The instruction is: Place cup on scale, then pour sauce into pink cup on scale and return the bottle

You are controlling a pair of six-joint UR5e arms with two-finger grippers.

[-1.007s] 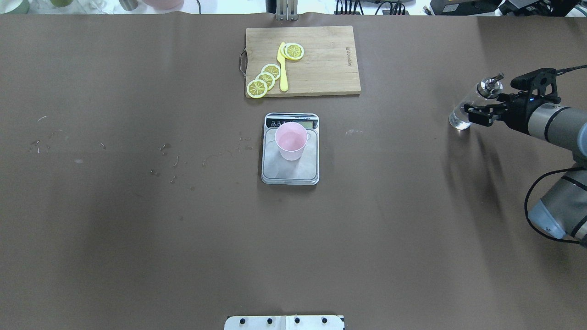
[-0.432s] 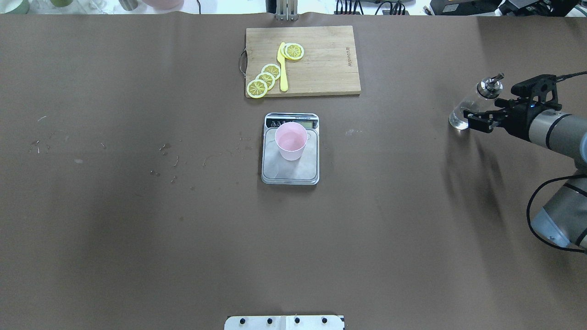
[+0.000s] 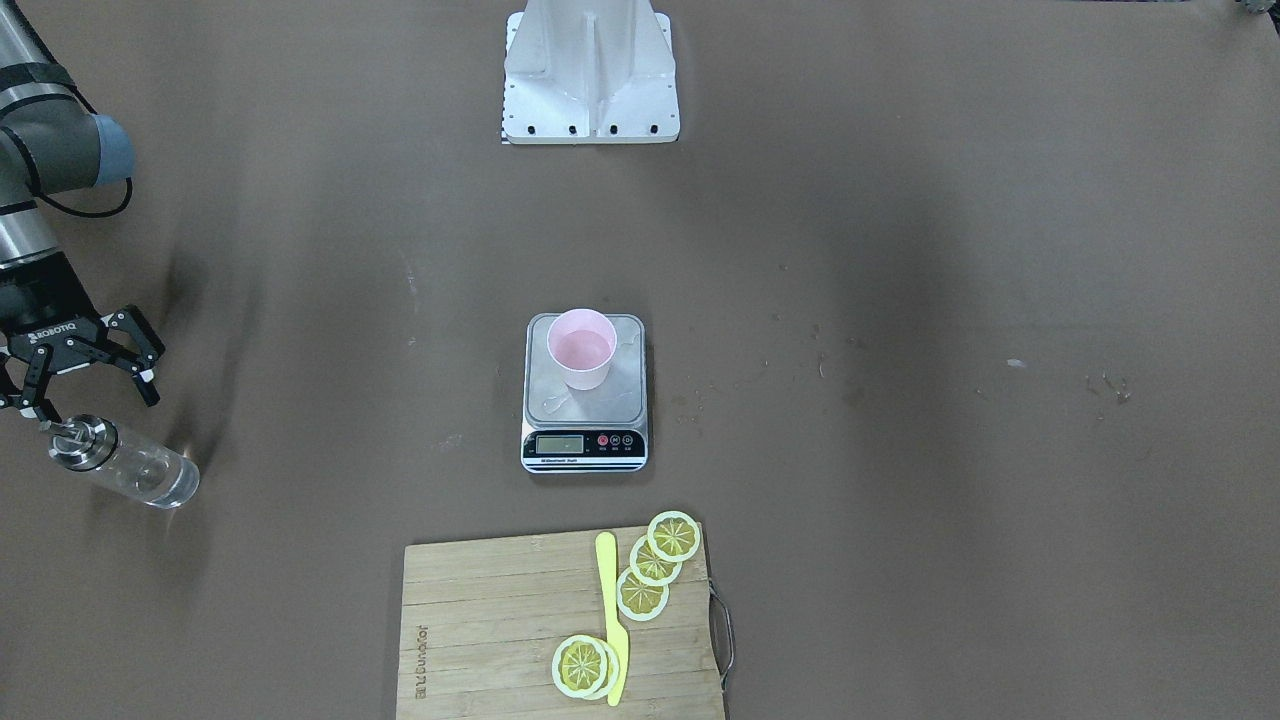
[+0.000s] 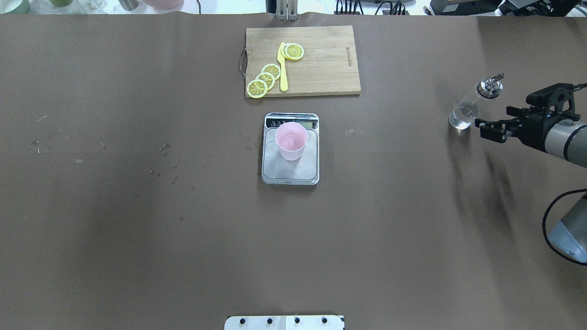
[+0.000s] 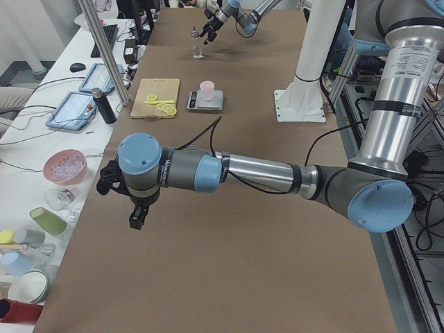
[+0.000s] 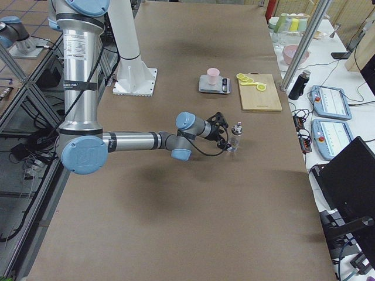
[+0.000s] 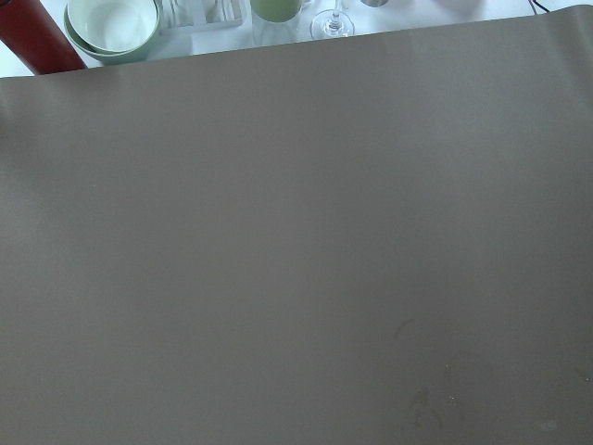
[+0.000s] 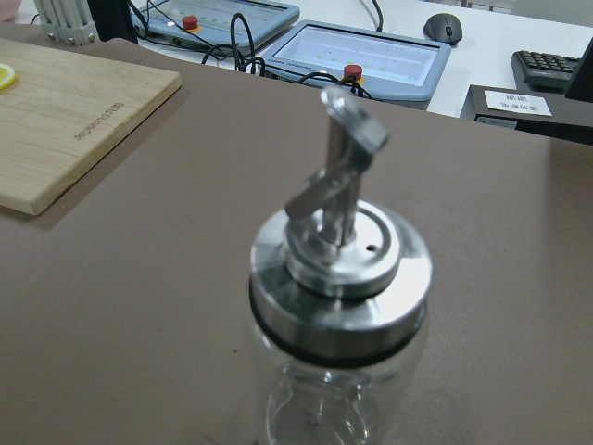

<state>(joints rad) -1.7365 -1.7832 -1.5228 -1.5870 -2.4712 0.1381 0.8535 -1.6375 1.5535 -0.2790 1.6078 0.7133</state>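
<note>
1. A brown paper-covered table (image 4: 137,229) carries the whole scene, with the work set along its middle and its right side.
2. The grey right arm (image 4: 564,142) reaches in from the right edge. Its black right gripper (image 3: 86,392) is spread wide and empty, just beside the bottle and not touching it.
3. The left arm (image 5: 257,170) hangs well off to the left. Its left gripper (image 5: 137,216) shows only from the side camera, open and empty, pointing down high above the table.
4. A rectangular wooden cutting board (image 4: 321,68) with lemon slices (image 4: 257,88) and a yellow plastic knife (image 4: 283,68) lies at the far centre.
5. The small steel-topped kitchen scale (image 4: 290,172) sits at centre, just near of the board. The pale pink plastic cup (image 4: 290,140) stands upright on the far half of its platform.
6. The small clear glass bottle (image 4: 470,107) with a steel pour spout stands upright on the table at the right, well apart from the scale. A little clear sauce (image 4: 459,120) shows at its base. Whether the cup holds any is too faint to tell.
7. The step in hand appears to be leaving the returned bottle. It is best done by drawing straight away with the fingers kept wide and no sideways sweep near the spout.
</note>
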